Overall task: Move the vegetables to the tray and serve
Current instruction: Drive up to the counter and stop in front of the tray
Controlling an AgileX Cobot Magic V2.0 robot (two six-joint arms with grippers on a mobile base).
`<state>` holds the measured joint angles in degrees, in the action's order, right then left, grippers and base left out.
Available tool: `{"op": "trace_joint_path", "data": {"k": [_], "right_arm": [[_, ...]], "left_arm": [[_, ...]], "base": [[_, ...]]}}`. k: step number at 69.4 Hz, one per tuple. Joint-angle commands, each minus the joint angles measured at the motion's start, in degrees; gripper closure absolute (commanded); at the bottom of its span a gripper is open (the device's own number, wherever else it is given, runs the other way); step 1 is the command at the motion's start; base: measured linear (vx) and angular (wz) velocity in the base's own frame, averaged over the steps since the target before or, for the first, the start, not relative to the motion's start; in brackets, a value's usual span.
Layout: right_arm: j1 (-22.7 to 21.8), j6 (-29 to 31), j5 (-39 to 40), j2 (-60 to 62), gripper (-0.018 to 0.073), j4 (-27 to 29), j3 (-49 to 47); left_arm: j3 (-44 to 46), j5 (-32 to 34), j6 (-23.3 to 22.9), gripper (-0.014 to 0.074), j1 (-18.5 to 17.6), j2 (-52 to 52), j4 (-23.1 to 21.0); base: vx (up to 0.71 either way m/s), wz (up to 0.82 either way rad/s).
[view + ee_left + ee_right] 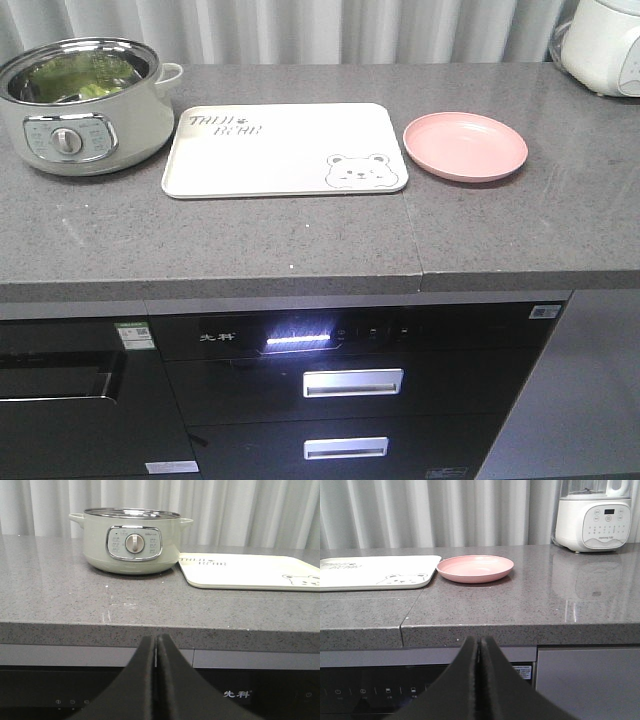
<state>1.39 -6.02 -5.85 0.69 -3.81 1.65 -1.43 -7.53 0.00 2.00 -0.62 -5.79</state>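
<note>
Green vegetables (pixel 92 78) lie inside the pale green electric pot (pixel 88 105) at the counter's back left; from the left wrist view only the pot's outside (pixel 131 541) shows. The cream tray (pixel 285 148) with the bear face lies flat beside the pot, also seen as the tray (pixel 252 571) and the tray (pixel 375 571). My left gripper (pixel 156 639) is shut and holds nothing, held higher than the counter's front edge, in front of the pot. My right gripper (pixel 480 641) is shut on nothing too, higher than the counter top, before the counter near the pink plate.
A round pink plate (pixel 465 145) sits right of the tray, the same plate (pixel 475 568). A white appliance (pixel 593 515) stands at the back right corner. Under the grey counter (pixel 300 235) are black built-in appliances with drawer handles (pixel 352 382). Grey curtains hang behind.
</note>
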Motion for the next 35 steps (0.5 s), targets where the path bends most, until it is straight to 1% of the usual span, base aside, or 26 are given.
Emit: {"op": "trace_joint_path", "data": {"k": [1,35], "right_arm": [[-0.3,0.0,4.5,0.1,0.0564,-0.4,0.4],[-0.3,0.0,4.5,0.1,0.0564,-0.4,0.4]], "left_arm": [[-0.6,4.2,0.0,0.0603,0.2,-0.3,-0.4],[-0.6,4.2,0.0,0.0603,0.2,-0.3,-0.4]], "base": [[0.06,0.02],[0.05,0.02]]}}
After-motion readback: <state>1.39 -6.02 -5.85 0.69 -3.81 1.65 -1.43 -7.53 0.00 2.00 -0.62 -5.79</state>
